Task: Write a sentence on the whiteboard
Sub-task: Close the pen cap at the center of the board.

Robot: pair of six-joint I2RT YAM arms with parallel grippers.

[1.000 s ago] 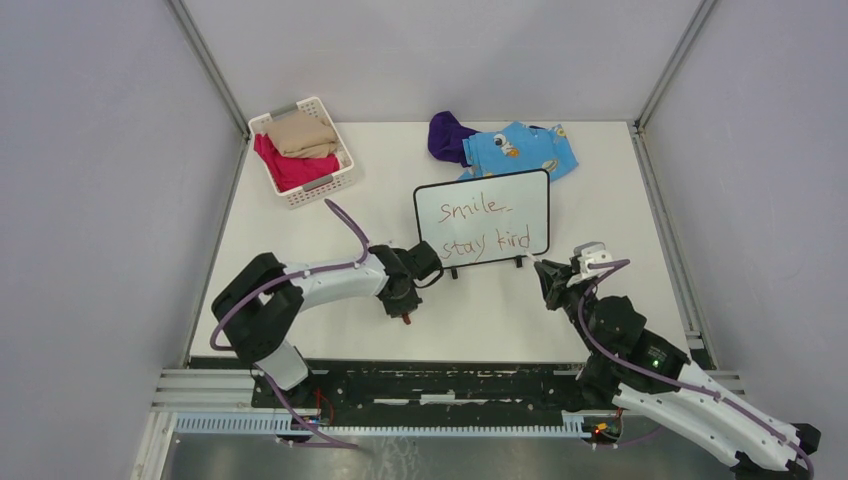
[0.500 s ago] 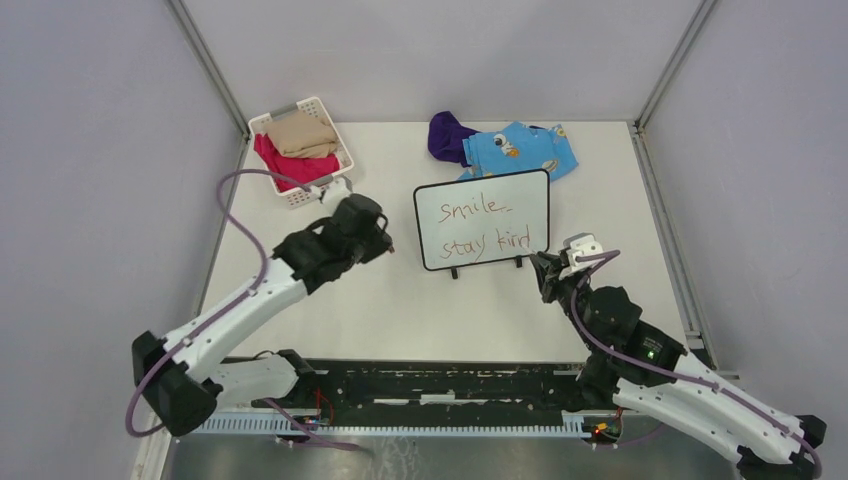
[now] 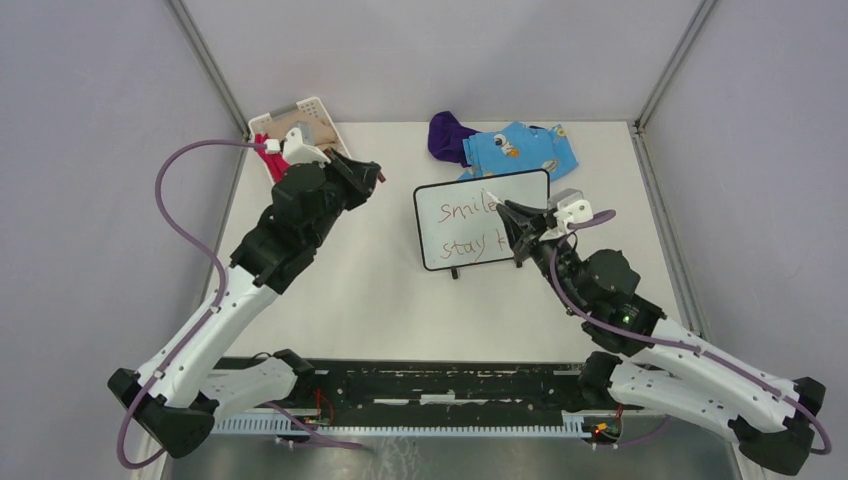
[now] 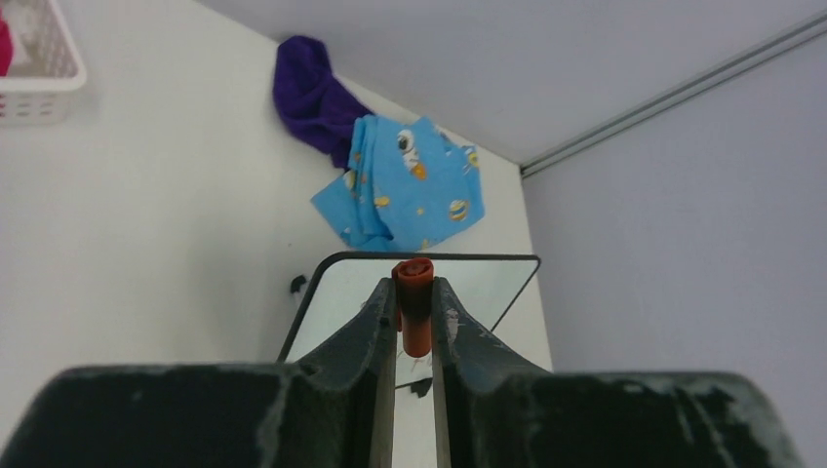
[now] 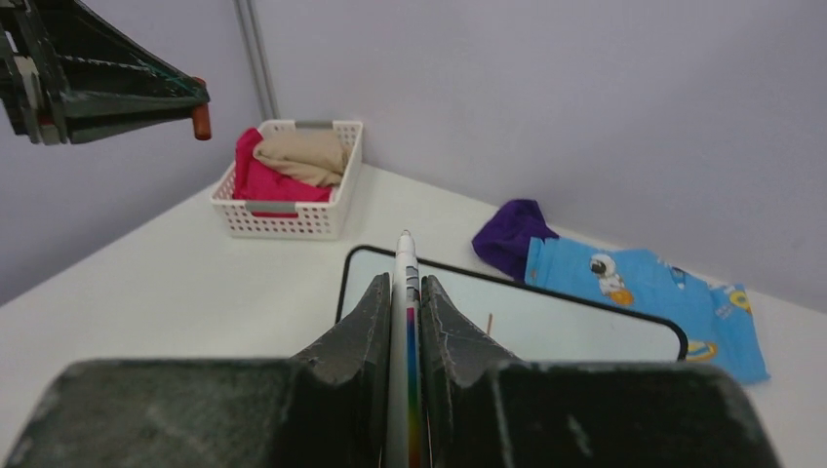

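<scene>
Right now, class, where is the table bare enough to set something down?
Bare: the white table in front of the black-framed white whiteboard; also between it and the white slatted basket. Crowded: behind the whiteboard, where purple cloth and blue patterned cloth lie.

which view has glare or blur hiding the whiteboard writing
Top view: even light, reddish-brown handwritten words sharp on the small black-framed whiteboard. Left wrist view: grey sheen over the board, writing lost, near jaws blurred. Right wrist view: same sheen, jaws soft.
</scene>
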